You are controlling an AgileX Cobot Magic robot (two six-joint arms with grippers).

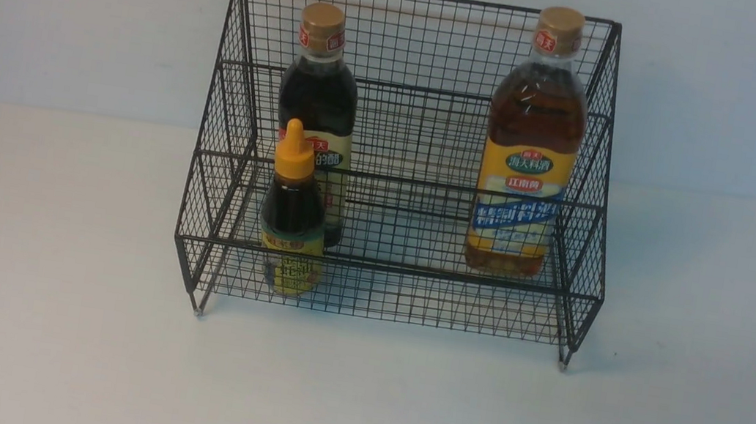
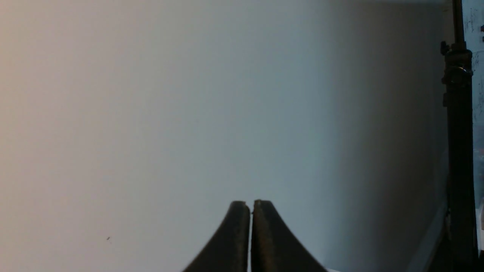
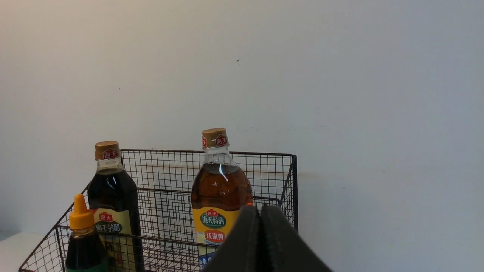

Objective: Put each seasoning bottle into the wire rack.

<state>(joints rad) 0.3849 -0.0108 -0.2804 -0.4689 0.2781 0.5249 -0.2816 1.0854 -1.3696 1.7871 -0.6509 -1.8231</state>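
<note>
The black wire rack (image 1: 416,47) stands at the middle of the table with three bottles inside. On its upper tier at the right is the large amber bottle (image 1: 529,144) with a yellow-blue label. The tall dark bottle (image 1: 319,96) with a gold cap stands on the left. In front of it, on the lower tier, is the small dark bottle (image 1: 292,211) with an orange nozzle cap. Neither arm shows in the front view. My left gripper (image 2: 251,204) is shut and empty, facing a bare wall. My right gripper (image 3: 260,207) is shut and empty, well back from the rack (image 3: 170,166).
A white table (image 1: 38,312) carries the rack, with a pale wall behind it. A dark vertical stand pole (image 2: 459,132) appears at the edge of the left wrist view.
</note>
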